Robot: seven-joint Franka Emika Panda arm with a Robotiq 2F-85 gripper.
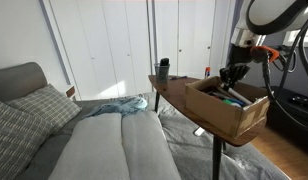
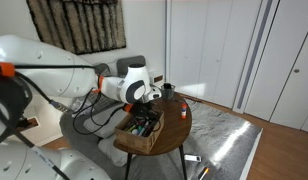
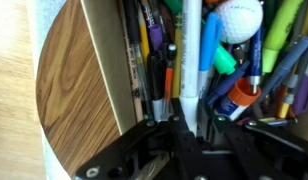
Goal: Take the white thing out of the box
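The white thing (image 3: 191, 50) is a narrow white pen that lies lengthwise among the pens in the brown cardboard box (image 3: 106, 60). In the wrist view my gripper (image 3: 191, 122) has its two dark fingers closed against the pen's lower end. In both exterior views the gripper (image 1: 232, 76) (image 2: 146, 108) reaches down into the box (image 1: 229, 112) (image 2: 144, 138), which stands on the small round wooden table (image 1: 170, 88) (image 2: 180, 128). The white thing is visible in the first exterior view.
The box also holds a white ball (image 3: 239, 18), an orange-capped glue stick (image 3: 244, 92), and green, blue and black pens close on both sides. A dark cylindrical cup (image 1: 163, 68) (image 2: 166, 89) stands at the table's far edge. A grey sofa (image 1: 104, 145) is beside the table.
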